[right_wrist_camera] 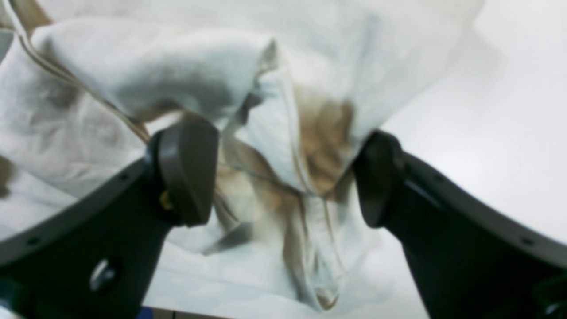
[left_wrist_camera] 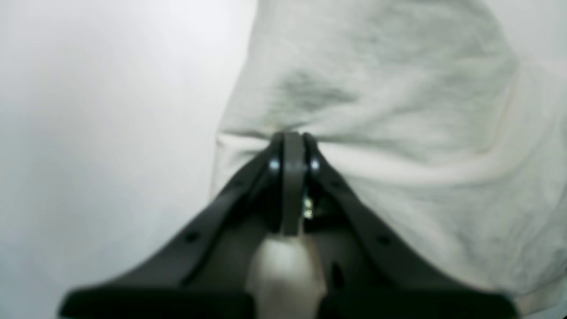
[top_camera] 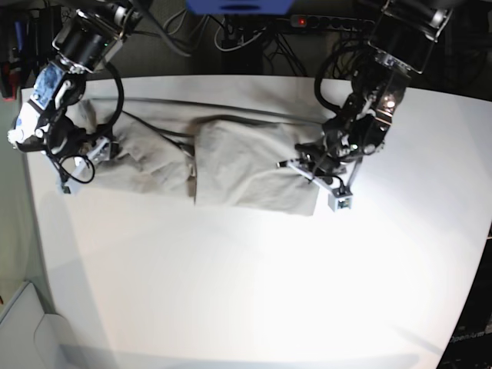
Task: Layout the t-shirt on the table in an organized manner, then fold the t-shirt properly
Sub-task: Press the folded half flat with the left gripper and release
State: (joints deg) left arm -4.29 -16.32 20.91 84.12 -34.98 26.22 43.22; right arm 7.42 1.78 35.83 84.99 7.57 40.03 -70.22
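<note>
The left gripper (left_wrist_camera: 292, 141) is pinched tight on a fold of the t-shirt (left_wrist_camera: 376, 102) near its edge, the cloth puckering into the closed jaws; in the base view this gripper (top_camera: 319, 165) sits at about 3 o'clock of the garment. The right gripper (right_wrist_camera: 283, 177) stands wide apart, its fingers (right_wrist_camera: 186, 168) straddling a bunched, seamed part of the shirt without clamping it, at about 9 o'clock of the garment in the base view (top_camera: 88, 150). The t-shirt (top_camera: 231, 165) lies crumpled and partly doubled over on the far half of the table (top_camera: 246, 292), stretched between the two arms. To lay it out well, the right jaws should probably close on one layer only, at a seam rather than the whole bunch, then both arms should draw apart toward 3 and 9 o'clock evenly, keeping low so the cloth slides flat instead of lifting and twisting.
</note>
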